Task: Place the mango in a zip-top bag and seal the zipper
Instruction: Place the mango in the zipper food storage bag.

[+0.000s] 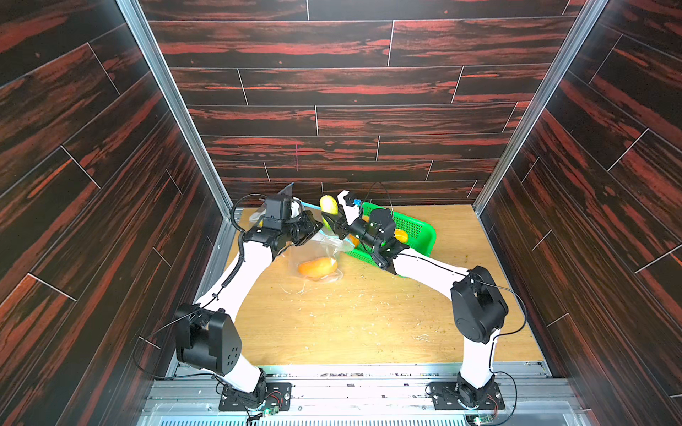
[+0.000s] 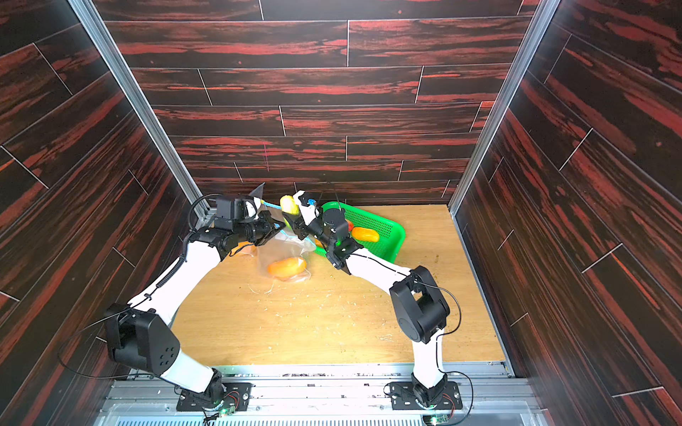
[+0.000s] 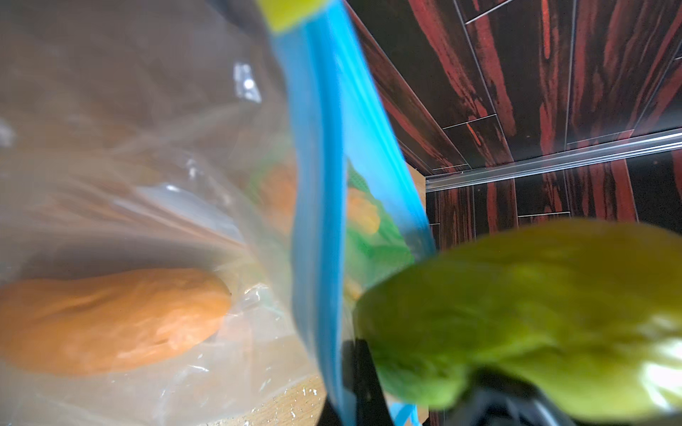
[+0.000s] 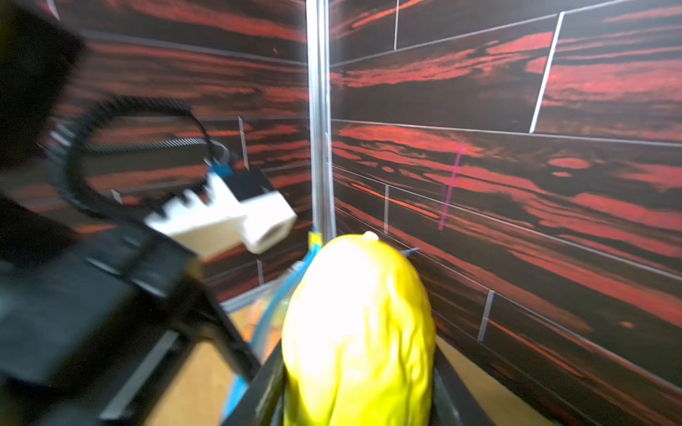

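My right gripper (image 1: 329, 218) (image 2: 292, 220) (image 4: 357, 404) is shut on a yellow-green mango (image 1: 328, 204) (image 2: 289, 205) (image 4: 358, 324) (image 3: 535, 313), held upright in the air beside the bag's mouth. The clear zip-top bag (image 1: 318, 248) (image 2: 285, 248) hangs from its blue zipper rim (image 3: 321, 184). My left gripper (image 1: 313, 225) (image 2: 277, 225) (image 3: 345, 405) is shut on that rim and holds it up. An orange mango (image 1: 317, 267) (image 2: 287, 267) (image 3: 110, 321) lies inside the bag, on the table. The zipper is apart at the mouth.
A green basket (image 1: 419, 230) (image 2: 389, 225) stands behind the right arm at the back, with an orange mango (image 1: 401, 235) (image 2: 364, 234) in it. Both wrists crowd together near the back wall. The wooden table (image 1: 350, 324) is scattered with small crumbs.
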Controlling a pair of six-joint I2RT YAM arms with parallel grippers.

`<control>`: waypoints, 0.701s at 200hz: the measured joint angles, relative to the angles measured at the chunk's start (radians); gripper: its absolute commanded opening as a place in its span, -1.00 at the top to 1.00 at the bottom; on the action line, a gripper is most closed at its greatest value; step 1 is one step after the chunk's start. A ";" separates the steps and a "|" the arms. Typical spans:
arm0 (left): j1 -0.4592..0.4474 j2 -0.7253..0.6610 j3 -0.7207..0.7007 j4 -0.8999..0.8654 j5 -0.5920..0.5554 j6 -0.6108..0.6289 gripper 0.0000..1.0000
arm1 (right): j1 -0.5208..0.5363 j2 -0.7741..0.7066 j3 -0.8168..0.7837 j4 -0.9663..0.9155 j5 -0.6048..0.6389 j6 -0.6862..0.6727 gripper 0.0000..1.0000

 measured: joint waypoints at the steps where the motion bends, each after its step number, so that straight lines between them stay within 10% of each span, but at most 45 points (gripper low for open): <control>1: 0.000 0.000 0.000 0.000 0.000 0.000 1.00 | 0.000 0.000 0.000 -0.001 0.000 -0.002 0.55; 62: 0.006 -0.005 0.000 -0.035 0.002 0.008 1.00 | -0.007 -0.001 -0.022 -0.089 -0.079 -0.140 -0.32; 140: 0.014 -0.044 0.018 -0.069 -0.014 0.025 1.00 | -0.007 -0.048 0.026 -0.317 -0.097 -0.195 -0.54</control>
